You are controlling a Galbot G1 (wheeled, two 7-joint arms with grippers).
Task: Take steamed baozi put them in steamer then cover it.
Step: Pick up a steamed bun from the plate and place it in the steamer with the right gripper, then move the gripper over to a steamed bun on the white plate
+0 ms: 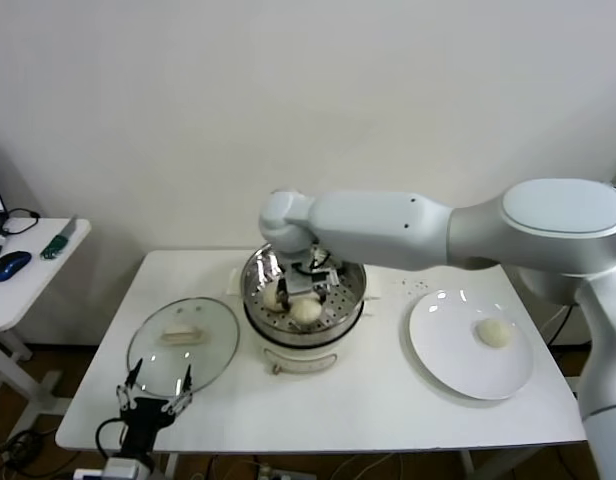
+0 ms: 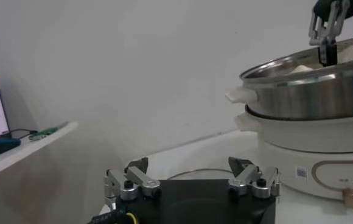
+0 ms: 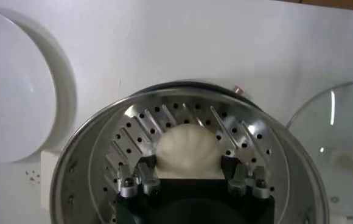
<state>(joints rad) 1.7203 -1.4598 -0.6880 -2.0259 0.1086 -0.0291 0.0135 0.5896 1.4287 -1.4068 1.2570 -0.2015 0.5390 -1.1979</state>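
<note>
Right wrist view: right gripper (image 3: 188, 176) down inside the steamer (image 3: 91, 176), jaws straddling a baozi (image 3: 187, 150) (gripping or freed, cannot tell); left gripper (image 1: 153, 395) open, parked by the cover (image 1: 183, 345).

Right arm reaching forward, left arm parked low

The white right arm's black gripper (image 1: 302, 283) is pointing down, fingers (image 3: 145, 171) parted; the black left gripper (image 1: 153, 393) is idling, fingers spread wide.
</note>
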